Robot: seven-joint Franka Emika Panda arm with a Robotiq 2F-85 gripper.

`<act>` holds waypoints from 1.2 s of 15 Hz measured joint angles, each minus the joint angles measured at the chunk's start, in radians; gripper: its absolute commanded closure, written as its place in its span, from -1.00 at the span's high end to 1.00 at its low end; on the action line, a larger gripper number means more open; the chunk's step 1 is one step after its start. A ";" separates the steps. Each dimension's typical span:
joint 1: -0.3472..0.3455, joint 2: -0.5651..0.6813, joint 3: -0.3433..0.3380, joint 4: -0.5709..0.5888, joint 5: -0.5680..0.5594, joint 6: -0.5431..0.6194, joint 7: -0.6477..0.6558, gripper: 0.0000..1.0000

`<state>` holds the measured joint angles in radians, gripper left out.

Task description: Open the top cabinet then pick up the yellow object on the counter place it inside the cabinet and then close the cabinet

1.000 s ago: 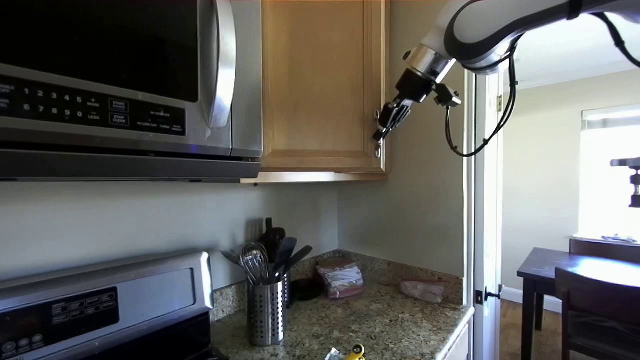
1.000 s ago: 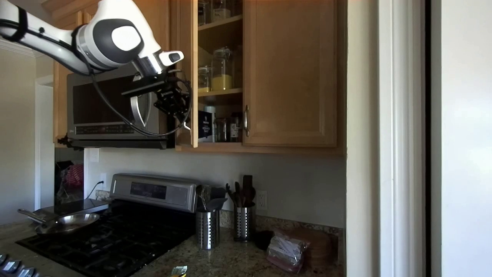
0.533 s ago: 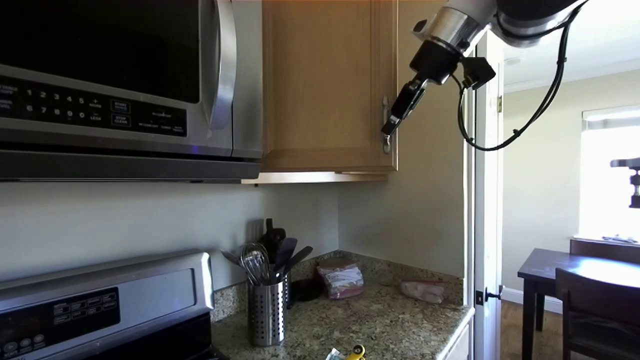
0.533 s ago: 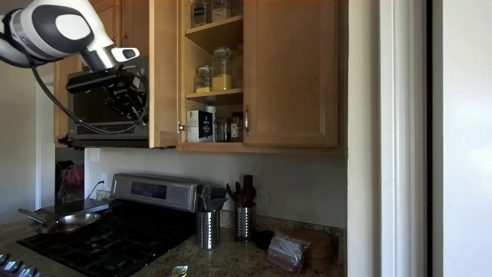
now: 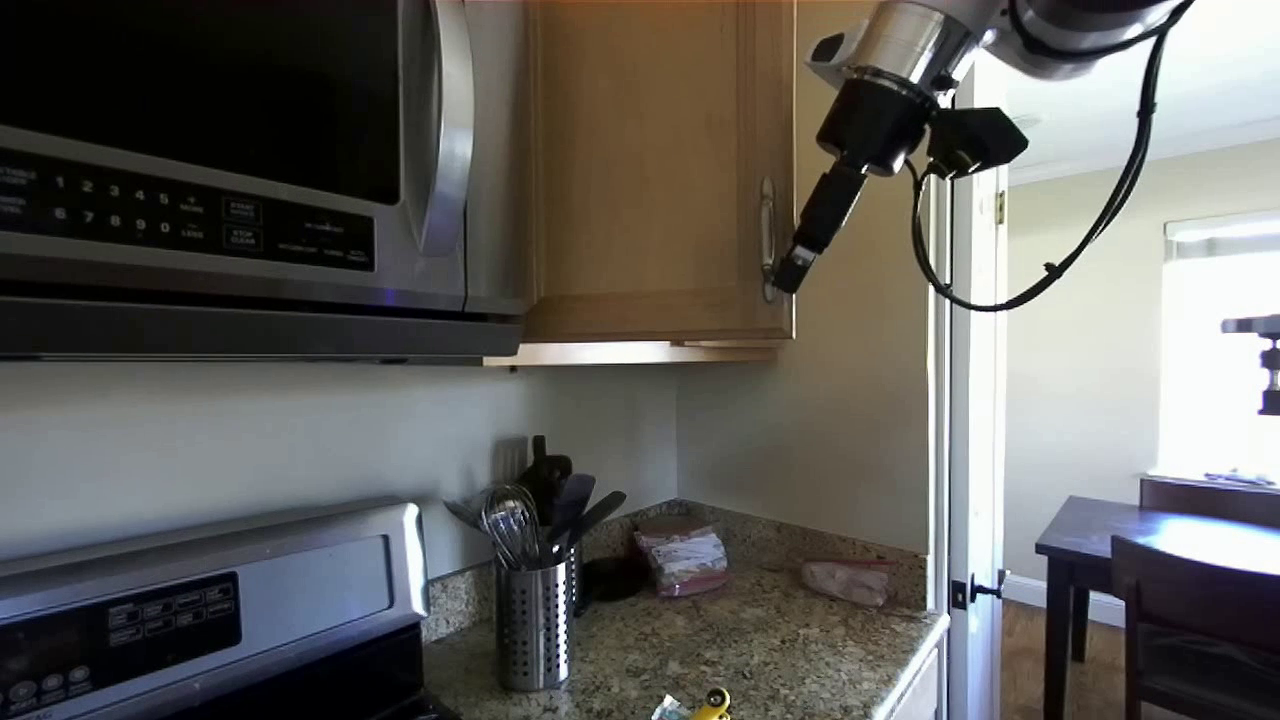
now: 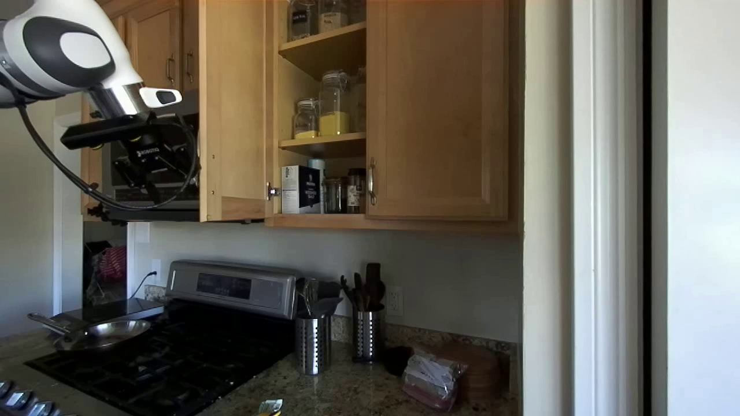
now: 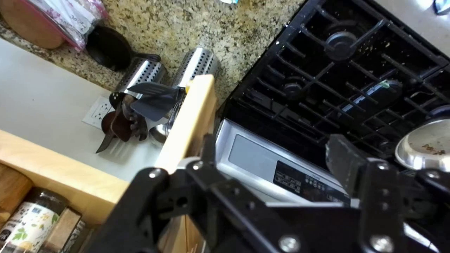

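In an exterior view the microwave (image 5: 200,240) fills the left; next comes the open door (image 5: 640,160) of the top cabinet (image 6: 324,221), turned so that its outer panel and bar handle (image 5: 767,225) show, with the gripper (image 5: 790,272) at the handle's lower end, seen edge-on; whether the two touch I cannot tell. Below, the yellow object (image 5: 712,706) lies on the counter (image 5: 760,650) beside a pale scrap (image 5: 669,709), cut by the lower edge of both exterior views, and a dark table (image 5: 1130,530) and chair (image 5: 1195,600) stand at the far right. In an exterior view, too, the white arm (image 6: 75,52) takes the left, and lower down a steel pan (image 6: 110,336) sits at the edge of the stove (image 6: 191,352); further right the same door presents its inner face, the shelves (image 6: 335,144) stand exposed with glass jars (image 6: 334,107) in the middle and a dark-and-white box (image 6: 300,189) at the bottom, and the neighbouring door (image 6: 439,115) is closed. Beneath them two steel canisters (image 6: 313,346) stand apart, and a plastic bag (image 6: 430,378) lies to their right. The wrist view has a jar (image 7: 31,225) with a leafy label inside the cabinet at lower left, then the door's pale edge, then the gripper's fingers (image 7: 342,161), spread wide with the stove's control panel (image 7: 267,163) visible between them, and last the pan, cut by the right edge.
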<state>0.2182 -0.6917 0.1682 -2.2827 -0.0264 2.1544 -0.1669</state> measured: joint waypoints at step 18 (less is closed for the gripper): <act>-0.182 0.041 -0.030 0.007 -0.285 -0.232 0.077 1.00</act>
<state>0.0365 -0.6504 0.1385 -2.2761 -0.3117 1.9220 -0.0900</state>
